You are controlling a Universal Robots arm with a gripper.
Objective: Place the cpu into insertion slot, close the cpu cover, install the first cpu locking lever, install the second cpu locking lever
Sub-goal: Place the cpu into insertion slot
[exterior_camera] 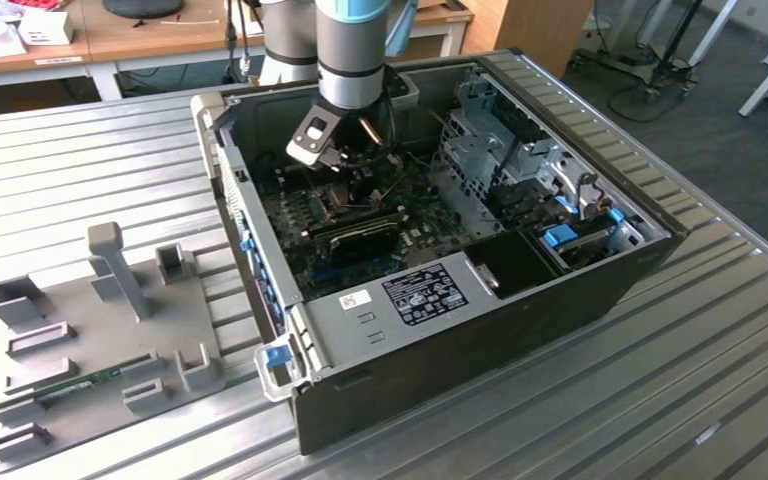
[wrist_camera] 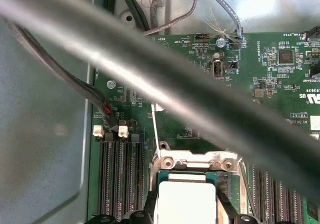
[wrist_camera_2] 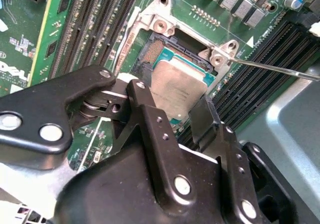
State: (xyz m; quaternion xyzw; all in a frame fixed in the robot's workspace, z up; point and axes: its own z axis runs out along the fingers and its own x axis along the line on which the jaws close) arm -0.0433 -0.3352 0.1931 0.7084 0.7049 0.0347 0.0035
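Two black jaws are closed on the chip (wrist_camera_2: pixel 180 86), one at each side, and hold it right at the socket (wrist_camera_2: pixel 156 53) of the green board (wrist_camera: pixel 280 78).

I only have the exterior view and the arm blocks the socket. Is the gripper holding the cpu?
Observer: Yes, in both wrist views the gripper grips the cpu by two opposite edges.
Operator: Is it over the socket?
Observer: Above the insertion slot, whose contacts show past one edge; seated or not, I cannot tell.
Operator: And the levers?
Observer: In the second wrist view one thin locking lever sticks out free across the memory slots.
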